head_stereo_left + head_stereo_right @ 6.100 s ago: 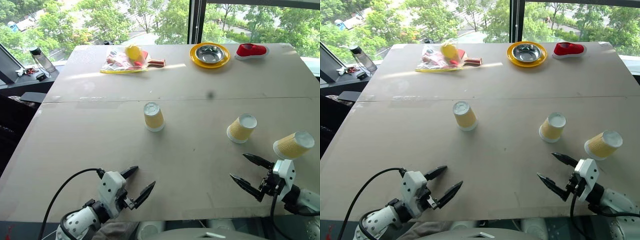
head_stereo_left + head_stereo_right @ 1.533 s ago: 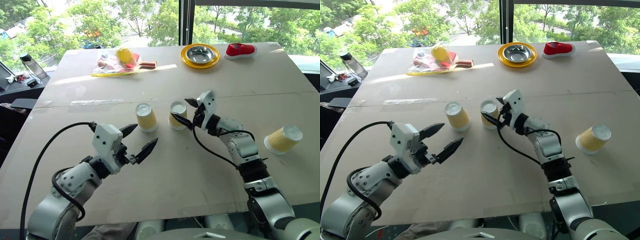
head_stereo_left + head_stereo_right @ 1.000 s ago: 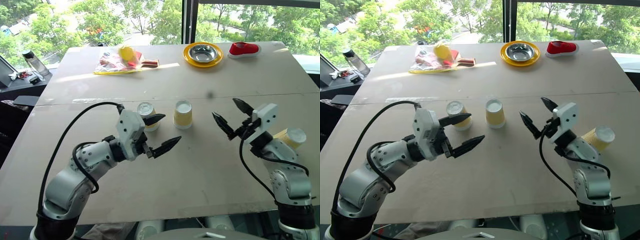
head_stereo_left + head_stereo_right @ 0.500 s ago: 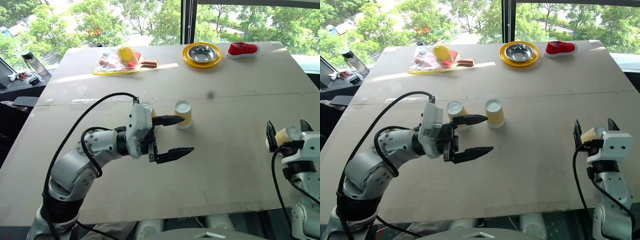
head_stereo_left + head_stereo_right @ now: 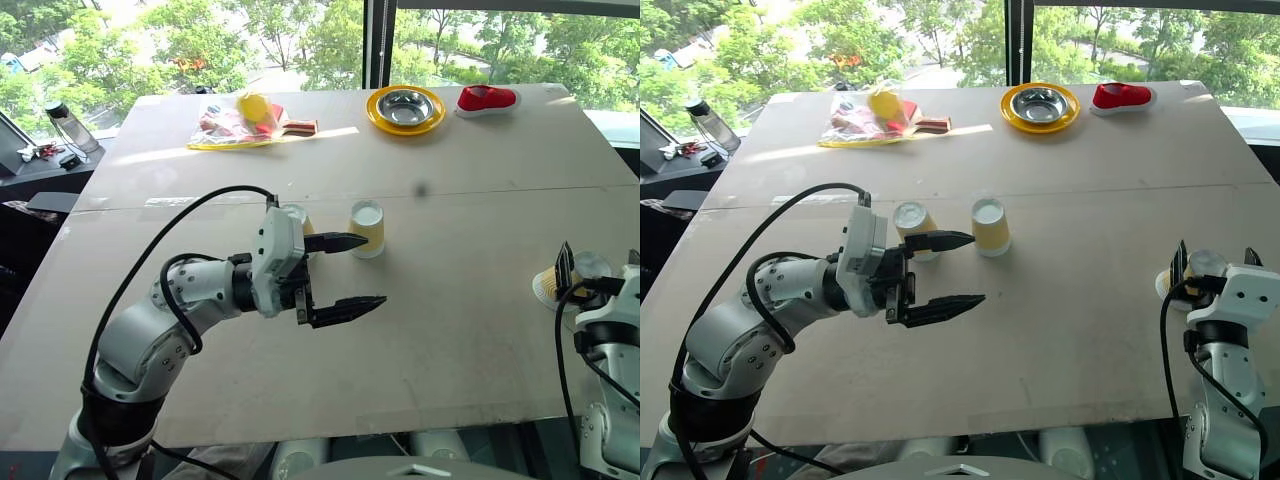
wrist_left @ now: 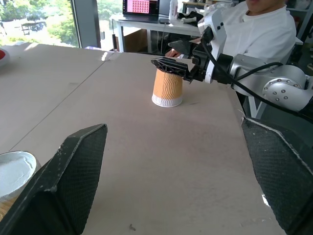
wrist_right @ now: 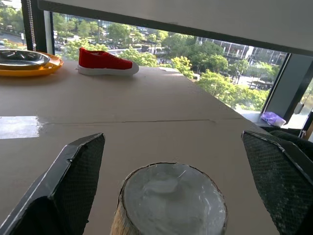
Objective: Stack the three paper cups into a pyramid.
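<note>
The left gripper [image 5: 340,270] is hovering above the table [image 5: 460,180] at centre-left, pointing across toward the right, jaws spread wide and carrying nothing. Just behind it, two paper cups [image 5: 367,228] are standing inverted side by side, forming the base row. At the right edge, the third cup [image 5: 572,278] is also standing inverted, well apart from the others. The right gripper [image 5: 1212,262] is pointing forward with its wide-open fingers [image 7: 73,181] straddling this cup, not closed on it. The cups are judged light, thin-walled and crushable; grip the ribbed mid-wall gently.
</note>
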Robot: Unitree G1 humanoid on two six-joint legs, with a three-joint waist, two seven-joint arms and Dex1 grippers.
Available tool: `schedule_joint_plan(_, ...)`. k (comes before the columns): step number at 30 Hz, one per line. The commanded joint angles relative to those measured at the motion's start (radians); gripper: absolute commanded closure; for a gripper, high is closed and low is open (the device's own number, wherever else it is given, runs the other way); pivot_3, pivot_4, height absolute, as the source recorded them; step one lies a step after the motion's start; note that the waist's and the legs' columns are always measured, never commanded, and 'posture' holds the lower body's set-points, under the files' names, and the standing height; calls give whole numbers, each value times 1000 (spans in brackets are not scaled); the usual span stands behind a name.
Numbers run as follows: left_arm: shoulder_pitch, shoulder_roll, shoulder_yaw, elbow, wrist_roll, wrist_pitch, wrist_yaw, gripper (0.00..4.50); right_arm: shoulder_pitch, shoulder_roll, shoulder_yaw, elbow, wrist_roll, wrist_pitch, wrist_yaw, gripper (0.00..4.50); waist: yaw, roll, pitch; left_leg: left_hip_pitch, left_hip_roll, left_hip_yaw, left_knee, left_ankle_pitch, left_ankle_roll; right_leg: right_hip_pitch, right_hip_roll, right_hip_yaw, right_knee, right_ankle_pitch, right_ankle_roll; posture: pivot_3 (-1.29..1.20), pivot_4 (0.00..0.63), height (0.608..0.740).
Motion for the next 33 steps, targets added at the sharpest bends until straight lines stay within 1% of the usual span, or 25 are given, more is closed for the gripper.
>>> schedule_joint_plan(1, -13, 8, 15, -38, -18, -3, -1, 0, -23, 12, -36, -26, 42, 36, -44, 92, 0, 0, 0, 0, 0, 0, 0, 0, 0, 0, 0, 0, 0, 0, 0, 0, 150, 740)
schedule_joint_plan(10, -1, 11, 30, -60, -26, 5, 17, 0, -51, 21, -37, -25, 128, 138, -68, 92, 0, 0, 0, 0, 0, 0, 0, 0, 0, 0, 0, 0, 0, 0, 0, 0, 150, 740)
schedule_joint_plan(16, 2, 11, 31, -68, -34, 8, 26, 0, -45, 11, -32, -28, 120, 168, -76, 92, 0, 0, 0, 0, 0, 0, 0, 0, 0, 0, 0, 0, 0, 0, 0, 0, 150, 740)
schedule_joint_plan(22, 3, 10, 27, -70, -37, 10, 28, 0, -39, 27, -28, -40, 133, 182, -88, 92, 0, 0, 0, 0, 0, 0, 0, 0, 0, 0, 0, 0, 0, 0, 0, 0, 150, 740)
schedule_joint_plan(25, 5, 10, 29, -71, -38, 10, 29, 0, -35, 21, -21, -42, 123, 172, -81, 847, 0, 0, 0, 0, 0, 0, 0, 0, 0, 0, 0, 0, 0, 0, 0, 0, 150, 740)
schedule_joint_plan(27, 10, 12, 31, -71, -37, 8, 28, 0, -35, 17, -17, -42, 123, 170, -76, 1803, 0, 0, 0, 0, 0, 0, 0, 0, 0, 0, 0, 0, 0, 0, 0, 0, 150, 740)
schedule_joint_plan(28, 14, 13, 31, -72, -35, 7, 28, 0, -35, 13, -13, -42, 121, 167, -69, 2208, 0, 0, 0, 0, 0, 0, 0, 0, 0, 0, 0, 0, 0, 0, 0, 0, 150, 740)
schedule_joint_plan(30, 22, 12, 34, -76, -29, 6, 36, 0, -35, -5, 4, -40, 100, 153, -52, 2286, -1, 0, 0, 0, 0, 0, 0, 0, 0, 0, 0, 0, 0, 0, 0, 0, 150, 740)
schedule_joint_plan(33, 70, 17, 76, -57, -4, -13, 59, 0, -48, -60, 85, -24, 31, 105, 11, 2286, -4, 0, 0, 0, 0, 1, 0, 0, 0, 0, 0, 1, 0, 0, 0, 0, 150, 740)
